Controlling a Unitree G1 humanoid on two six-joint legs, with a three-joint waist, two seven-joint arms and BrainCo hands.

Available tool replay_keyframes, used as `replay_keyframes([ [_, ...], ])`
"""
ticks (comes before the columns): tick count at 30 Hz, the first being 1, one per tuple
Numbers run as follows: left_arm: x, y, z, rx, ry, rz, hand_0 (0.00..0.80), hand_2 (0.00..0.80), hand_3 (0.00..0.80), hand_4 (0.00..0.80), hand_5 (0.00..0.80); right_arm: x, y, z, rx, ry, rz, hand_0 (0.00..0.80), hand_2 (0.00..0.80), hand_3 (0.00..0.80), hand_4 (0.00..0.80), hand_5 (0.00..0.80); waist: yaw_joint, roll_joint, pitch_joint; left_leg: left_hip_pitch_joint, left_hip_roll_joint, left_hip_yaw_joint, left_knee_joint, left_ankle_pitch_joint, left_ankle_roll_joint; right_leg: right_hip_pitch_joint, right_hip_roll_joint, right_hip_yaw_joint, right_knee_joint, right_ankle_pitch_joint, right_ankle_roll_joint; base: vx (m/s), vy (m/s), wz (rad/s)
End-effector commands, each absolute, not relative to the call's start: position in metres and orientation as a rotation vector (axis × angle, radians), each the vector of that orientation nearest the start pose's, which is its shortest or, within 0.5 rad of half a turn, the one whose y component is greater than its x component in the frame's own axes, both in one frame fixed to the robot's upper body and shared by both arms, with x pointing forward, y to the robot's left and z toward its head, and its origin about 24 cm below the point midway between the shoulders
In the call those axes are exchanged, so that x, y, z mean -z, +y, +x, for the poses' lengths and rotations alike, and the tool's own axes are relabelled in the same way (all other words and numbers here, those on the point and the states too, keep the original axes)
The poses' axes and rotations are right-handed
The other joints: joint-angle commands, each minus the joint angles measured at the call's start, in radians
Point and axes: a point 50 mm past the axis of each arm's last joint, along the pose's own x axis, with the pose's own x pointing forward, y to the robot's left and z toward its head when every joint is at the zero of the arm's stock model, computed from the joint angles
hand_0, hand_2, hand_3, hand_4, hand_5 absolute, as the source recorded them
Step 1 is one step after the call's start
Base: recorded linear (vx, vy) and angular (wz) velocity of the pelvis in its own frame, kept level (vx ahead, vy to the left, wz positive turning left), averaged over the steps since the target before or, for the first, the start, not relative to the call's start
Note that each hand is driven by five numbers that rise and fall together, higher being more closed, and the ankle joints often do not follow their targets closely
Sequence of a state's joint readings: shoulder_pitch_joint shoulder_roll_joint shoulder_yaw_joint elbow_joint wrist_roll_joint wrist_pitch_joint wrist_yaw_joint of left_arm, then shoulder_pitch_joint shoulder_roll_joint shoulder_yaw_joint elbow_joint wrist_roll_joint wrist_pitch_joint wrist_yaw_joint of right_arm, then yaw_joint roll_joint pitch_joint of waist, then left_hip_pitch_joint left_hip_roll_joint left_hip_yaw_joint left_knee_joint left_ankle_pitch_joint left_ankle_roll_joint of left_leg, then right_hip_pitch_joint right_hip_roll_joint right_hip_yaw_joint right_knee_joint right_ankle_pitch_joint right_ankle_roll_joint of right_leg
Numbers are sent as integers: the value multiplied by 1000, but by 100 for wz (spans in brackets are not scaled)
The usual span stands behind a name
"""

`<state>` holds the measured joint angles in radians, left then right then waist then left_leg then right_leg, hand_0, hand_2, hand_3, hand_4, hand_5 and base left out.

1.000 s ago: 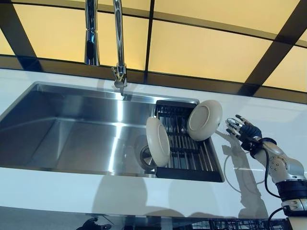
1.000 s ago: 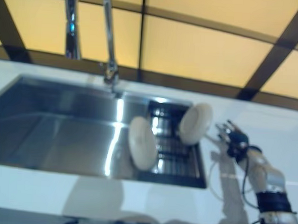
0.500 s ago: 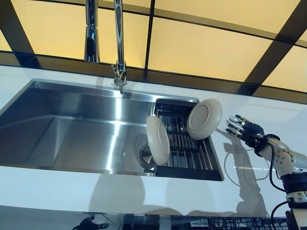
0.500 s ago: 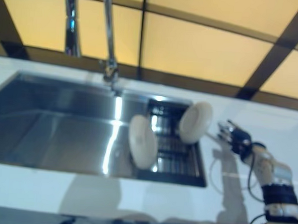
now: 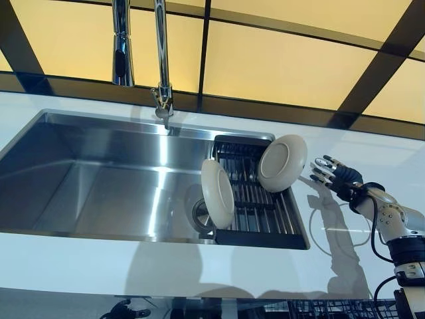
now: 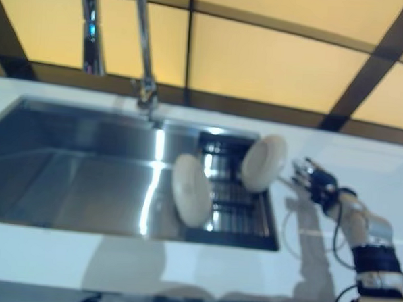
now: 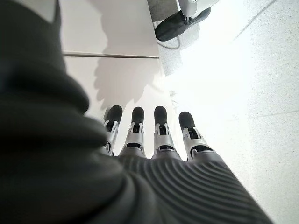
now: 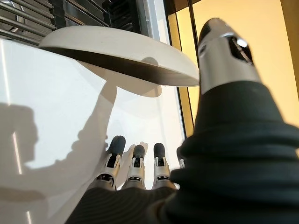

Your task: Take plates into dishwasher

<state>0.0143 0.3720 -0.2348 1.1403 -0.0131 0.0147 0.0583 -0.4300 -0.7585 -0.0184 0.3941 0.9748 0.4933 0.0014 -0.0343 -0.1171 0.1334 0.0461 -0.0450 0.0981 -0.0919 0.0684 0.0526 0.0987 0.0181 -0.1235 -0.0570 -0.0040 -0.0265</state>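
A white bench (image 5: pixel 80 266) carries a steel sink (image 5: pixel 99 179) under a tall tap (image 5: pixel 161 60). A dark rack (image 5: pixel 255 206) at the sink's right end holds two plates on edge: one (image 5: pixel 218 193) upright, the other (image 5: pixel 282 163) leaning over the bench. Likely stiff, glazed, slippery and breakable; best taken by the rim. The right hand (image 5: pixel 335 178) sits just beside the leaning plate, fingers (image 8: pixel 135 161) straight, holding nothing. The left hand (image 7: pixel 154 154) hangs low, fingers straight, empty.

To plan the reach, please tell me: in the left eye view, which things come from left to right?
Faucet → sink → front plate → back plate → right hand.
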Motion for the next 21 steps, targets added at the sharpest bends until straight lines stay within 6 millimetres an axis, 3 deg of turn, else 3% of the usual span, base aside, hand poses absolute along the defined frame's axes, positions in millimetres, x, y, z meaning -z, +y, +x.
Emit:
replay_keyframes([
  [1,141,273,116,-24,1139,533,0,0,0,0,0,-150,-281,334,8,165,296,0,0,0,0,0,51,27,-29,50,-9,1,5,-139,38,-47,-17,-55,135,-53,64,0,0,0],
  [21,141,272,117,-18,1137,539,0,0,0,0,0,-162,-270,343,-13,149,282,0,0,0,0,0,58,32,-26,51,-12,-3,5,-140,40,-49,-21,-62,138,-57,64,0,0,0],
])
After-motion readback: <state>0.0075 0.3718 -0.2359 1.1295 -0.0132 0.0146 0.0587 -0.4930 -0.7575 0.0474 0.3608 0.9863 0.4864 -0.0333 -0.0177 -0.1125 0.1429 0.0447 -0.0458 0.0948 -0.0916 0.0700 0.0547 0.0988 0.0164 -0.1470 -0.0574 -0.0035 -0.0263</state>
